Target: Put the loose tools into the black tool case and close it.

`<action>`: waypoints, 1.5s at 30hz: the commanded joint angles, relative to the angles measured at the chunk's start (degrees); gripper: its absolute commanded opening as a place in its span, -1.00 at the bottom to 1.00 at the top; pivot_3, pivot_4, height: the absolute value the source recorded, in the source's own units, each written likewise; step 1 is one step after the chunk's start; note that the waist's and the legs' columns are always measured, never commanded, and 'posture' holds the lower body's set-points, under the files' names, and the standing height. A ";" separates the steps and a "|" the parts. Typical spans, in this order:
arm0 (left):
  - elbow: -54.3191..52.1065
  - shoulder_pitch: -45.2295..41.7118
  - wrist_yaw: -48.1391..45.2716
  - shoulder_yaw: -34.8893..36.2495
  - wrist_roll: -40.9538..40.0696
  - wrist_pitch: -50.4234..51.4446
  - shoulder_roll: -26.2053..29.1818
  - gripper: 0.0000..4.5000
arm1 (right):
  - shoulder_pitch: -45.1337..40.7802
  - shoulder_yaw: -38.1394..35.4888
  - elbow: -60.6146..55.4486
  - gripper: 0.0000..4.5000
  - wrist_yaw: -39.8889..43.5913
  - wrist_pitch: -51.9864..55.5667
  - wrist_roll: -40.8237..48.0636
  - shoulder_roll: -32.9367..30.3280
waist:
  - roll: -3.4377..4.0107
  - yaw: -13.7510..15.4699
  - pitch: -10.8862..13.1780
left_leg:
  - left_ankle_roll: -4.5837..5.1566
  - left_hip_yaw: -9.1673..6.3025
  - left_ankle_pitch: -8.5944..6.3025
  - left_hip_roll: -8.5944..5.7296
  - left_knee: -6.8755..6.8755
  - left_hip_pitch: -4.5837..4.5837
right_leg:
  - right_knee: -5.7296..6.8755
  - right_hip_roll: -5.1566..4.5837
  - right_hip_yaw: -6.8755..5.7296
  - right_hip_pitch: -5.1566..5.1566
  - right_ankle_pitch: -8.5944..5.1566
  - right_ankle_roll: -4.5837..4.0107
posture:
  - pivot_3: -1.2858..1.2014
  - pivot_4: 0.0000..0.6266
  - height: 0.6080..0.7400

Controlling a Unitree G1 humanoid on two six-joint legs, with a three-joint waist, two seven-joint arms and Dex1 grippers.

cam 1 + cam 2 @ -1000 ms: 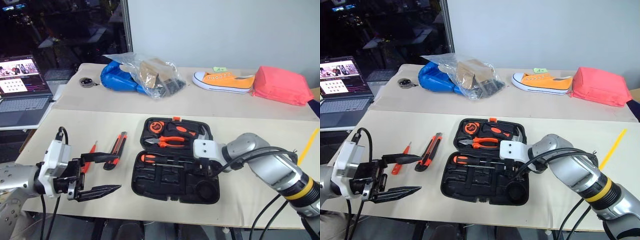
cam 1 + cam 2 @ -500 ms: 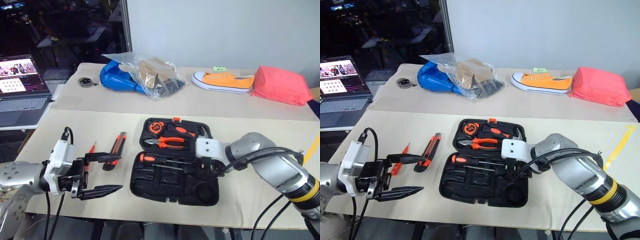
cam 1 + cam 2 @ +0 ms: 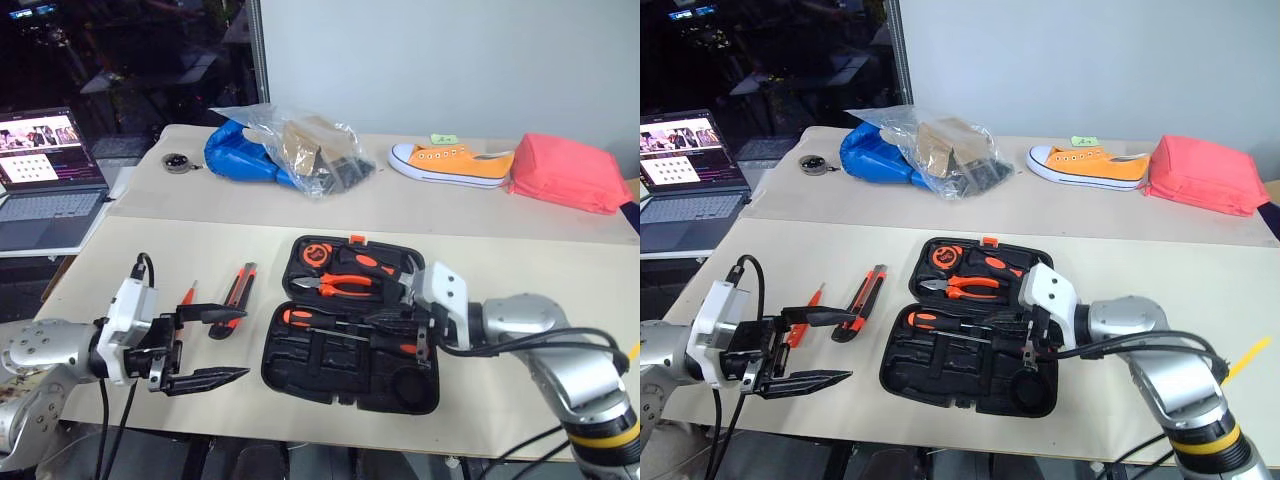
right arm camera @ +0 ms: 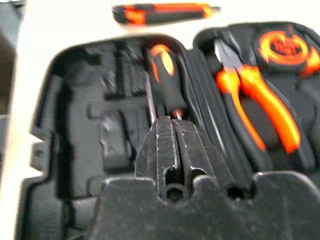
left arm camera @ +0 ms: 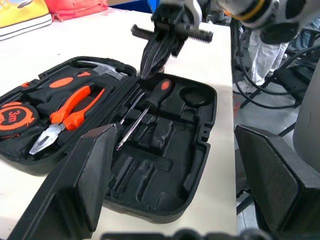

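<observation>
Beige table (image 3: 150, 250): right pincer (image 3: 418, 340) together over black tool case (image 3: 350, 375); left pincer (image 3: 215, 345) apart.

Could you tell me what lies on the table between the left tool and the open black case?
The utility knife lies between the left tool and black case, with the red screwdriver nearer the tool, in both eye views.

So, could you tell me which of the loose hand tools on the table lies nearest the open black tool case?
The orange-and-black utility knife: it lies just left of the black tool case, while the slim red screwdriver lies further left.
</observation>
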 commanded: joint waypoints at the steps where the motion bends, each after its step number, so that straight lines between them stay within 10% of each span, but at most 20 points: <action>1: -0.26 -0.98 0.42 -1.02 0.39 -1.20 -0.42 0.80 | 2.62 4.96 5.59 -0.98 -0.93 -9.70 -8.20 -2.28 | -0.01 -0.12 -0.05 | 0.00 0.01 0.00 0.00 0.00 0.10 | 0.01 0.00 0.01 0.08 0.00 0.00 | 0.03 -0.52 1.00; 9: 0.75 -2.03 3.80 -2.39 4.07 -3.35 -2.01 0.80 | 2.58 7.70 12.61 -0.98 -1.87 -22.24 -15.15 -2.70 | -0.44 0.39 -0.47 | -0.01 0.04 -0.01 0.03 -0.03 0.64 | -0.04 -0.04 -0.01 0.34 -0.17 0.19 | 0.03 -0.52 1.00; 16: 5.76 -7.84 26.45 1.86 15.14 -3.31 -7.64 0.80 | 2.60 -9.97 1.80 -0.98 1.72 -15.80 14.60 1.80 | -0.44 0.42 -0.42 | 0.00 0.02 0.00 0.04 -0.01 0.36 | 0.03 -0.07 0.02 0.38 0.00 0.01 | 0.03 -0.52 1.00; 30: -1.41 -4.45 47.59 13.76 3.77 47.66 -1.86 0.80 | -5.90 -20.20 -6.97 0.99 10.28 -0.81 41.69 -8.11 | -0.44 -0.54 -0.15 | 0.02 -0.10 -0.03 0.04 -0.14 0.13 | 0.04 -0.04 0.04 0.13 0.06 0.10 | 0.03 -0.52 1.00; 44: 0.57 -6.87 55.14 6.12 8.93 50.08 -6.83 0.80 | -4.58 -20.82 -5.85 0.99 13.22 -1.98 37.84 -9.10 | -0.44 0.45 -0.12 | 0.00 -0.11 -0.03 -0.01 -0.14 0.03 | -0.01 -0.19 0.01 0.08 0.07 0.07 | 0.03 -0.52 1.00; 45: 0.50 -7.03 55.09 5.53 8.92 49.98 -7.32 0.57 | -4.23 -20.68 -5.66 1.00 13.44 -2.36 37.27 -9.12 | -0.44 0.45 -0.12 | 0.00 -0.12 -0.03 -0.01 -0.14 0.02 | -0.02 -0.19 0.01 0.08 0.07 0.07 | 0.03 -0.52 1.00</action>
